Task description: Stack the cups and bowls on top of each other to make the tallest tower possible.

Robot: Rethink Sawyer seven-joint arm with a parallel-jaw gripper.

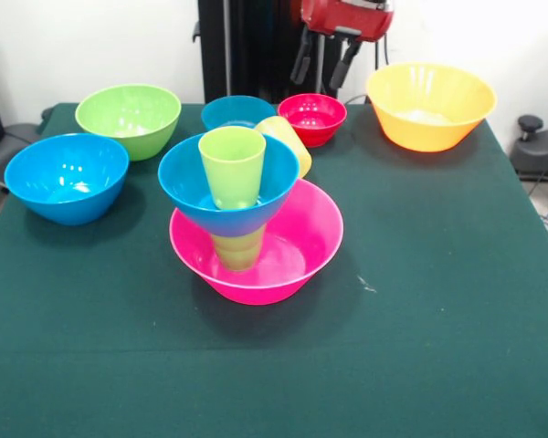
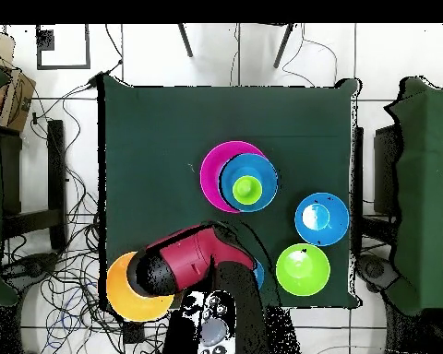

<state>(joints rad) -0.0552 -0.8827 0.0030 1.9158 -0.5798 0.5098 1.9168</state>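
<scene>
1. The tower (image 1: 247, 228) stands near the middle of the table (image 1: 438, 301): a pink bowl (image 1: 297, 265) at the base, a green cup (image 1: 237, 248) upright inside it, a blue bowl (image 1: 187, 182) on that cup, and a second green cup (image 1: 232, 164) standing in the blue bowl.
2. Main risk: the blue bowl rests on one narrow cup and looks tilted and off-centre from above, sitting toward one side of the pink bowl. A push from the side or a hard press down could probably tip it off.
3. The top cup gives a small rim to land the next bowl on; a bowl set down off-centre would likely slide or drag the cup over.
4. A yellow cup (image 1: 290, 141) lies on its side just behind the tower. Reaching for it could brush the blue bowl.
5. The hand (image 1: 327, 62) hangs at the far edge, near the red bowl (image 1: 312, 117) and well apart from the tower. It holds nothing that I can see; it is open.
6. Spare bowls sit around the far edge: a small blue bowl (image 1: 233, 109), a green bowl (image 1: 128, 119), a medium blue bowl (image 1: 66, 178) and an orange bowl (image 1: 429, 105). All look glossy and slick, so they may slip when stacked.
</scene>
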